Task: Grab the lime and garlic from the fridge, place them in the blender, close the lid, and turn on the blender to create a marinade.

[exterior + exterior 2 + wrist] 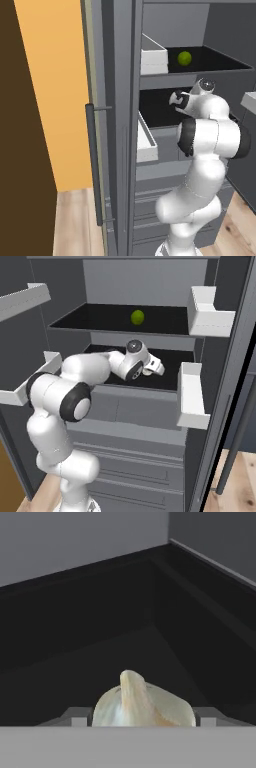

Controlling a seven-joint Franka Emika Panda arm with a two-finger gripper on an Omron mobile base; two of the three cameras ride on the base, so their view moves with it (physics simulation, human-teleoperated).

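So the fridge (150, 281) is standing wide open and the arm is reaching into the lower of the two black inner shelves (170, 363). In the hand view the garlic (143, 704) sits right between the two fingers (75, 717), which hug it on either side. It looks like the gripper (143, 719) is pinching the bulb, though the bottom of it is cut off, so I can't see the actual contact. The garlic's pointy tip sticks up, and the dark shelf floor and back corner stretch out behind it.

The lime (137, 317) is on the upper shelf (95, 318), well above the hand, sitting alone near the middle. White door bins (194, 396) hang on the opened doors to both sides.
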